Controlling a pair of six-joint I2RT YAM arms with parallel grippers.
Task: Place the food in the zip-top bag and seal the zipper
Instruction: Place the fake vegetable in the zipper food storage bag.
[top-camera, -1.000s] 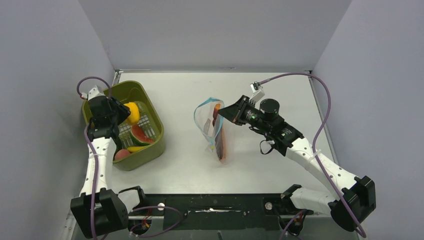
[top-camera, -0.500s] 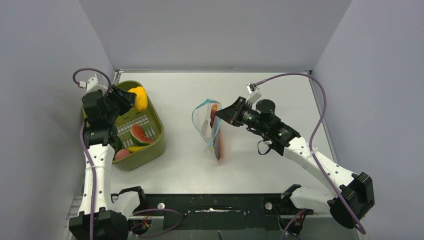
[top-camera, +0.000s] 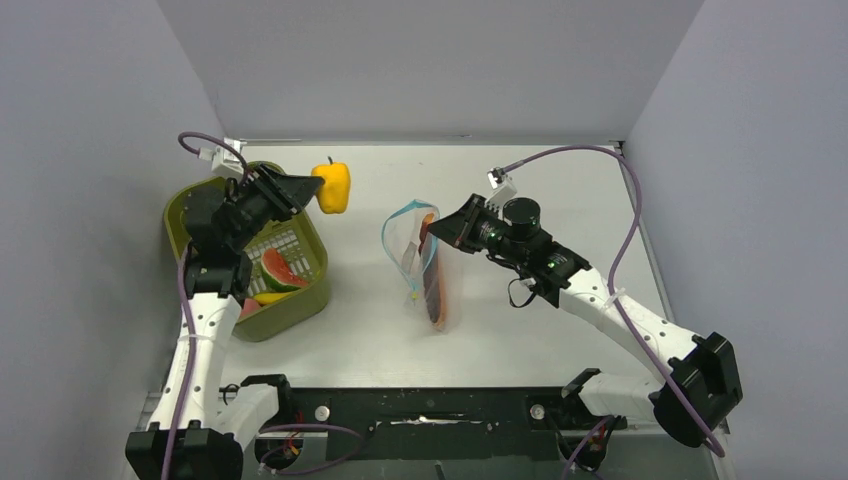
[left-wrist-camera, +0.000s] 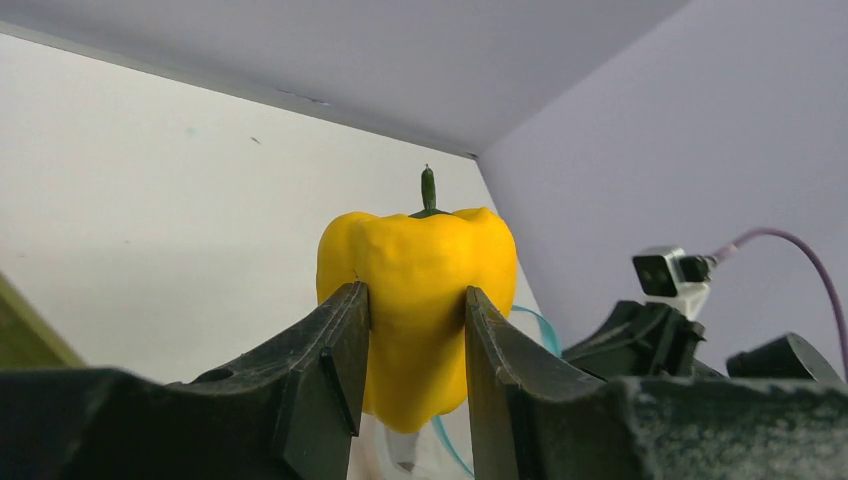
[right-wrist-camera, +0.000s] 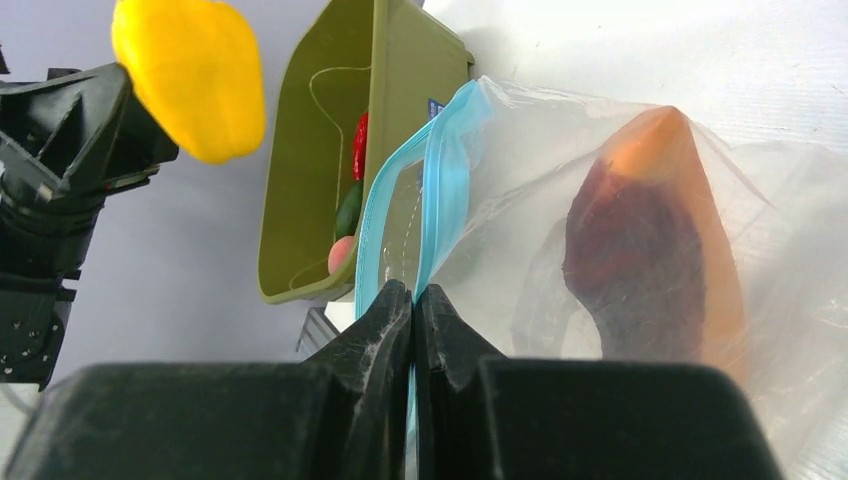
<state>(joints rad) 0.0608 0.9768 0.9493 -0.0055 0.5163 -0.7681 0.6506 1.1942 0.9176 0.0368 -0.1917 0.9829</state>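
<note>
Your left gripper (left-wrist-camera: 412, 345) is clamped on the yellow pepper (left-wrist-camera: 415, 270) and holds it in the air just past the rim of the olive bin (top-camera: 305, 290), apart from the zip-top bag (top-camera: 425, 275). Your right gripper (right-wrist-camera: 412, 300) is pinched tight on the zipper (right-wrist-camera: 447, 170) at one side of the mouth, propping the bag up on the worktop (top-camera: 540, 190). One orange-red piece (right-wrist-camera: 650, 240) lies inside.

Findings, as judged:
- The mouth stands as a narrow loop and the pepper looks wide. It may catch the blue edge, fold the free lip shut or tip the bag.
- Only one lip is held, so a push from the pepper could drag the strip out of the pinch.
- The pepper is smooth and rounded and could slip from the grasp.
- If released high, it may bounce off onto the worktop.
- The two grippers will be close together at the mouth, so contact is possible.
</note>
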